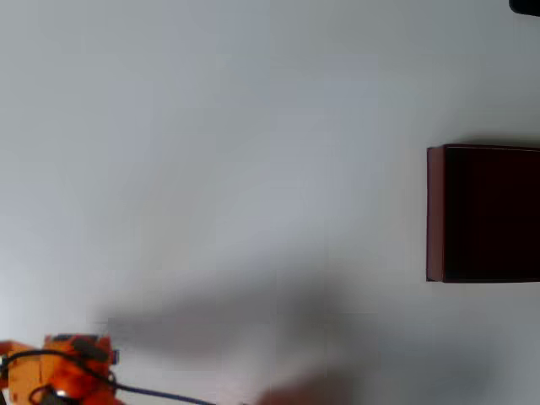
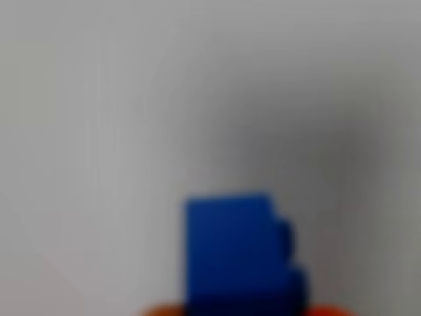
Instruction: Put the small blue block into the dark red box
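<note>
Small blue block [image 2: 237, 253] at bottom of wrist view, blurred, orange fingertips [image 2: 322, 311] apparently clamping it. Dark red box [image 1: 483, 213] at desk [image 1: 211, 152] right edge, arm bottom-left corner. Risk: long carry, shallow grip, block slips.

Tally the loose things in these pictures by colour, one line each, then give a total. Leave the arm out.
Blue: 1, the block, blurred and close at the bottom of the wrist view.
Dark red: 1, the box at the right edge of the overhead view, cut off by the frame.
Total: 2
</note>
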### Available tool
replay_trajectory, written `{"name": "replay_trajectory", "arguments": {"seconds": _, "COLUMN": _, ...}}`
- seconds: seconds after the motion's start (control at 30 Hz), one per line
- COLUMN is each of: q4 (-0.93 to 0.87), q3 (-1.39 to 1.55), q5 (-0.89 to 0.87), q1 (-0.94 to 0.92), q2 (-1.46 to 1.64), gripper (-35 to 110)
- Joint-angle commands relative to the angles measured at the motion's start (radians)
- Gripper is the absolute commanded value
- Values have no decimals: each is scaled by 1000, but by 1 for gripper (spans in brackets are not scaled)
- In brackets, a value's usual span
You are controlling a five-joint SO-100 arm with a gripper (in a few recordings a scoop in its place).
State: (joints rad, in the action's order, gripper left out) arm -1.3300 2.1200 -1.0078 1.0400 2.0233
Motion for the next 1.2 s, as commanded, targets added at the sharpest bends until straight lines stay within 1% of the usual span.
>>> {"name": "replay_trajectory", "arguments": {"seconds": 0.0, "q4": -94, "q3": 15, "q5": 117, "q1": -132, "q2": 242, "gripper": 0}}
{"name": "replay_trajectory", "arguments": {"seconds": 0.17, "q4": -140, "q3": 48, "q5": 301, "q1": -459, "q2": 526, "gripper": 0}}
{"name": "replay_trajectory", "arguments": {"seconds": 0.3, "q4": -173, "q3": 20, "q5": 423, "q1": -744, "q2": 658, "gripper": 0}}
{"name": "replay_trajectory", "arguments": {"seconds": 0.47, "q4": -146, "q3": -9, "q5": 571, "q1": -1075, "q2": 660, "gripper": 0}}
{"name": "replay_trajectory", "arguments": {"seconds": 0.6, "q4": -51, "q3": -15, "q5": 646, "q1": -1282, "q2": 607, "gripper": 0}}
{"name": "replay_trajectory", "arguments": {"seconds": 0.73, "q4": 94, "q3": -5, "q5": 686, "q1": -1440, "q2": 529, "gripper": 0}}
{"name": "replay_trajectory", "arguments": {"seconds": 0.93, "q4": 282, "q3": -57, "q5": 710, "q1": -1617, "q2": 278, "gripper": 0}}
{"name": "replay_trajectory", "arguments": {"seconds": 1.17, "q4": 520, "q3": -103, "q5": 715, "q1": -1750, "q2": -31, "gripper": 0}}
